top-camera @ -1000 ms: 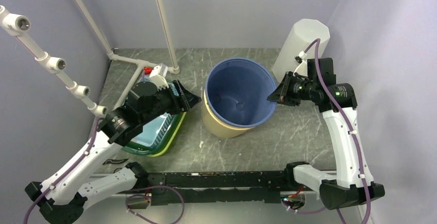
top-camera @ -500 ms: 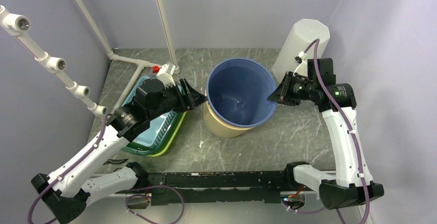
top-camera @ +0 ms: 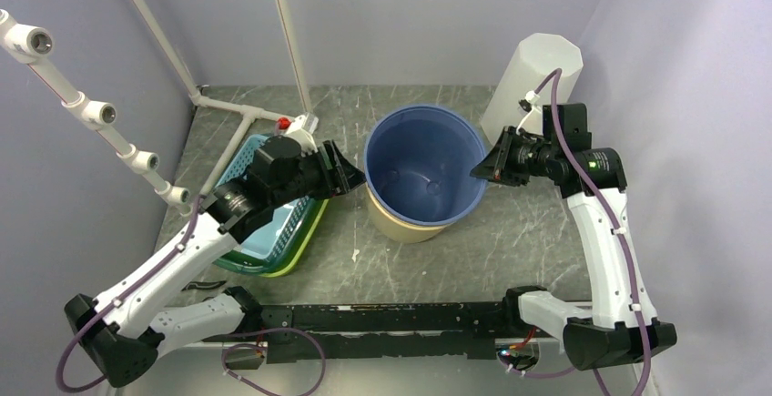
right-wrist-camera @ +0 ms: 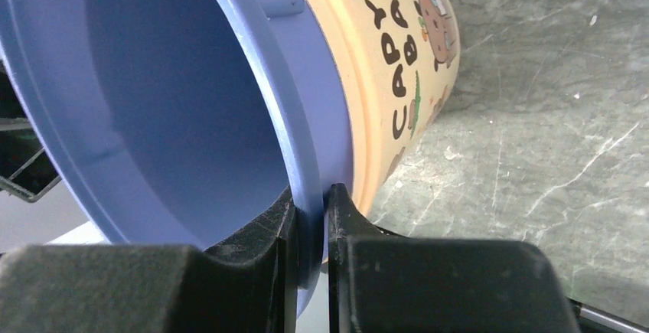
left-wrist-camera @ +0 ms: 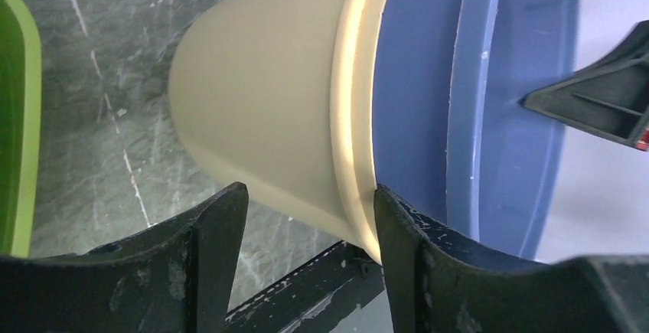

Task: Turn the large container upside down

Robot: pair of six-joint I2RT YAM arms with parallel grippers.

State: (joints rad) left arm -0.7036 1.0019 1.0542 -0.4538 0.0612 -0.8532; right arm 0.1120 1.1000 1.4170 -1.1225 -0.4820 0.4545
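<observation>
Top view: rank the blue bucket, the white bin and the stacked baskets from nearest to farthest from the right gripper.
1. The blue bucket: the right gripper has its fingers pinched on the bucket's right rim.
2. The white bin: just behind the gripper, in the back right corner.
3. The stacked baskets: far left, on the other side of the bucket.

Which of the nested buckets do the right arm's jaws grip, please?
The blue inner bucket: the right gripper has its jaws shut on its rim, not on the cream outer bucket.

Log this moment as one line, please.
bucket: upright, not flipped | left gripper: open, at its left side | right gripper: shut on its rim
</observation>
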